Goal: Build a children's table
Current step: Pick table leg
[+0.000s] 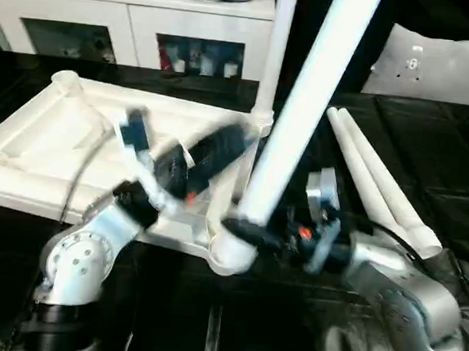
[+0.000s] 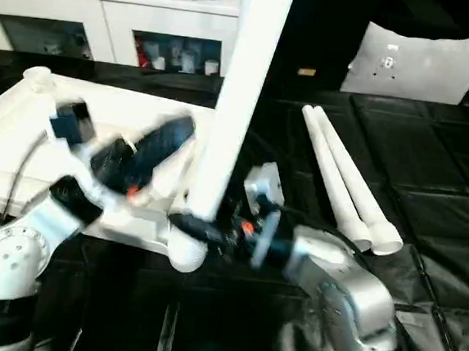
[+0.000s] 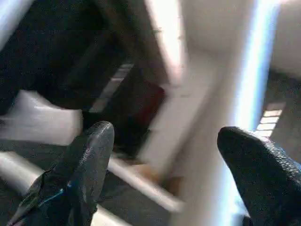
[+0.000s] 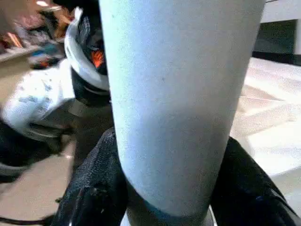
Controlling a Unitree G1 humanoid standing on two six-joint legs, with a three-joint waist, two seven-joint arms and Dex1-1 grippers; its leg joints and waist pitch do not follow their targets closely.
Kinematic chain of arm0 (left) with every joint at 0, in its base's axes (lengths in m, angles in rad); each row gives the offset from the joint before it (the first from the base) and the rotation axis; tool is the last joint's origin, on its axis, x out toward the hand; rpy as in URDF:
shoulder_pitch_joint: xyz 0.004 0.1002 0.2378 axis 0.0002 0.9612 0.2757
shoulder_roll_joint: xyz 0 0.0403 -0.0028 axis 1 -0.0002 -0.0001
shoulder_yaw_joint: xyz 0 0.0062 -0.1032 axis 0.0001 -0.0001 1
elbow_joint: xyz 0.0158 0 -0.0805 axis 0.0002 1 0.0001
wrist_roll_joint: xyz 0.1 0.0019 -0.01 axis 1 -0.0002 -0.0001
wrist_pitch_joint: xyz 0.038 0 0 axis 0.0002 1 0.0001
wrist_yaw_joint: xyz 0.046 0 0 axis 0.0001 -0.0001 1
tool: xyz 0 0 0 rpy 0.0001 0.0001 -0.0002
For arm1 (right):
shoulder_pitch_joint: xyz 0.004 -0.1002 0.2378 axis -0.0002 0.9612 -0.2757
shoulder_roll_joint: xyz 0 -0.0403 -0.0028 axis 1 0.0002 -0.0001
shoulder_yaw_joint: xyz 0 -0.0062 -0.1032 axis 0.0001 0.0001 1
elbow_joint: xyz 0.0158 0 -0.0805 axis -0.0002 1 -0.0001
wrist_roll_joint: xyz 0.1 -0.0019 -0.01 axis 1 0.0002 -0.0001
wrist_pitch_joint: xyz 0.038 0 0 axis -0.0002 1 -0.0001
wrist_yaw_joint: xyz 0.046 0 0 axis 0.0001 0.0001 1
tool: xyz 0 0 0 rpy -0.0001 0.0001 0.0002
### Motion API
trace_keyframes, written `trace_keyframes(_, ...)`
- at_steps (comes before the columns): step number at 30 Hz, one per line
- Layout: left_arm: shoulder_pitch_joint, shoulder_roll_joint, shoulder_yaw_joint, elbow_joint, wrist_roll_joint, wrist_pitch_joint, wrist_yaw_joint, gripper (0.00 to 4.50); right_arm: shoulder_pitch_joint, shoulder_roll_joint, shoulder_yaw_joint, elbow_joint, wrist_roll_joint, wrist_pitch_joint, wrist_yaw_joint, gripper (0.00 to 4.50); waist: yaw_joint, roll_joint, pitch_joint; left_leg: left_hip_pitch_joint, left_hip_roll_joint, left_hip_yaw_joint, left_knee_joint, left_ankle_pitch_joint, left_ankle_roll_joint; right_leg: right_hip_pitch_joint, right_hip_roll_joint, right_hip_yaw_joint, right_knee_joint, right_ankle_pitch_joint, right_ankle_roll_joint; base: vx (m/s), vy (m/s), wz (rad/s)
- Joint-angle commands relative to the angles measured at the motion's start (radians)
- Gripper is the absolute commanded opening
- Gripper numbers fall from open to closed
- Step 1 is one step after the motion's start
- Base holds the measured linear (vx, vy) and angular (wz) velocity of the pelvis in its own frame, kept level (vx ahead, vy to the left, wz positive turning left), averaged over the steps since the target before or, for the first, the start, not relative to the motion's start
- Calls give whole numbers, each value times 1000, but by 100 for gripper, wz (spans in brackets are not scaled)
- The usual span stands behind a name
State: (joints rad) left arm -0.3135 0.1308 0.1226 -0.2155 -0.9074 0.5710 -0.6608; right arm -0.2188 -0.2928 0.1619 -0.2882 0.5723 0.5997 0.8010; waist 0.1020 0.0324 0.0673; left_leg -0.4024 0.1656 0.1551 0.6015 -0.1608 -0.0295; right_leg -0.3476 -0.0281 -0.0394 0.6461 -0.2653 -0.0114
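Note:
The children's table top [image 1: 48, 143] lies upside down on the left, ribbed side up. One white leg [image 1: 277, 48] stands upright in its far right corner. My right gripper [image 1: 250, 230] is shut on a second leg [image 1: 306, 108], low on the tube, with black fingers [image 4: 94, 188] on both sides. This leg leans up to the right, its lower end at the near right corner socket [image 1: 229, 253]. My left gripper [image 1: 221, 145] hovers over the table top just left of that leg, fingers [image 3: 94, 146] wide apart with nothing between them. Two more legs [image 1: 366, 171] lie on the right.
The black-covered work table [image 1: 442, 144] carries everything. A white cabinet [image 1: 134, 11] runs along the back. A flat white rounded panel [image 1: 437, 66] leans at the back right. My right forearm [image 1: 405, 289] lies close to the ends of the loose legs.

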Motion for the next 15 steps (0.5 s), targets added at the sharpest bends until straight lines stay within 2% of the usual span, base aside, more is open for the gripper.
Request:
trace_keyframes(1,-20,20,-28,-10,93,7,29,408,-10,3,3,11,-37,-24,-25,191,-1,-3,-61,28,67,-24,-72,-172,-11,21,-110,56,-90,-76,-154,0,0,0)
trace_keyframes(2,-27,61,-99,-36,179,40,42,408,-14,11,12,23,-62,-38,-45,191,-1,-2,-61,28,66,-25,-73,-171,-14,19,-109,56,-90,-75,-143,0,0,0)
trace_keyframes(3,-29,71,-118,-45,199,49,45,408,-15,12,16,26,-70,-42,-50,191,-2,0,-62,28,68,-27,-75,-171,-15,19,-109,55,-88,-70,-138,0,0,0)
trace_keyframes(4,-34,93,-167,-73,245,73,61,408,-18,16,26,37,-94,-55,-66,191,-3,0,-63,30,68,-28,-74,-170,-18,17,-107,55,-86,-60,-131,0,0,0)
trace_keyframes(5,-37,102,-187,-88,249,72,69,408,-19,18,29,41,-101,-57,-75,191,-3,7,-62,31,68,-28,-74,-166,-24,16,-108,55,-84,-42,-141,0,0,0)
trace_keyframes(7,-45,118,-226,-117,262,76,81,408,-19,20,32,48,-111,-63,-84,191,-3,3,-63,29,67,-26,-73,-164,-26,19,-109,55,-84,-19,-153,0,0,0)
trace_keyframes(9,-51,130,-257,-135,271,76,93,408,-18,21,35,51,-115,-68,-93,191,-3,4,-62,29,65,-26,-72,-166,-24,20,-107,54,-83,-2,-159,0,0,0)
trace_keyframes(14,-57,153,-306,-163,329,64,75,408,-16,29,36,56,-132,-82,-102,191,-8,5,-60,28,65,-26,-73,-183,-24,21,-107,54,-86,-33,-162,0,0,0)
trace_keyframes(15,-56,154,-296,-155,355,58,87,408,-13,39,30,60,-143,-93,-118,191,-10,6,-60,29,66,-26,-74,-192,-28,19,-107,54,-87,-47,-162,0,0,0)
